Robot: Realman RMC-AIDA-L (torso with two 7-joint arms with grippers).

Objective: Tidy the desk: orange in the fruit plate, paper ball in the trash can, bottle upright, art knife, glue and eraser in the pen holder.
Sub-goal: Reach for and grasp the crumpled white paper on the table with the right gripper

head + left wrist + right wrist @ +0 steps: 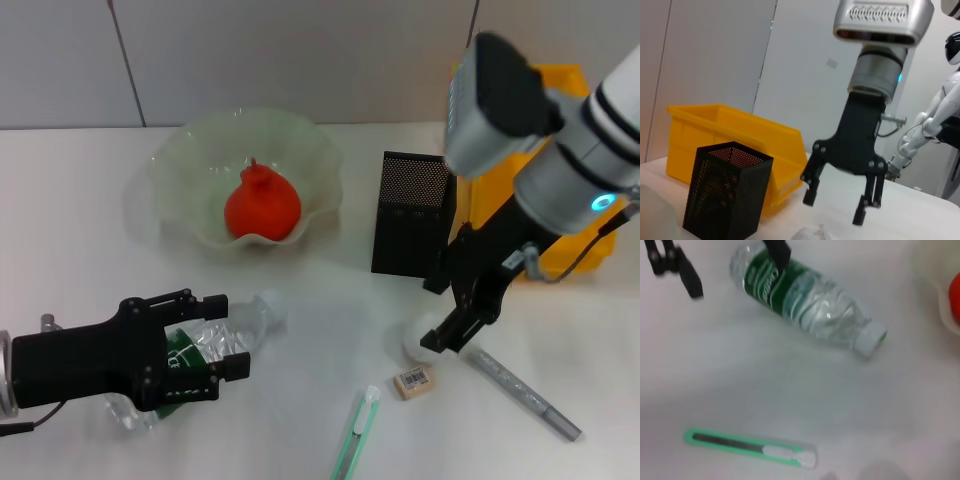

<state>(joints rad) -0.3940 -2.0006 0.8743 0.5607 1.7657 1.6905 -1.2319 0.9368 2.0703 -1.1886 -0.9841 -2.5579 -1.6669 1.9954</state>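
A desk half tidied is shown. The orange [262, 207] is already seated in the fruit plate [180, 160], while the bottle [222, 340] is found lying on its side at the near left of the table [320, 330], its white cap turned toward the plate and its long axis running from the robot's near left up toward the middle.

The left gripper [226, 335] is held low over the bottle's green label, its fingers spread above the body and not yet closed on it. The grip is set across the long axis, so a closing squeeze followed by a tilt is judged to be what standing it up calls for.

The right gripper [447, 322] is poised just over the paper ball [415, 335], fingers [810, 196] parted and nothing held. The ball lies directly beneath it, just in front of the pen holder [412, 213], with the trash can [560, 80] behind and to the right.

The eraser [414, 381], the glue [520, 392] and the art knife [357, 432] are left lying on the table near the front edge. All three lie nearer the right arm.
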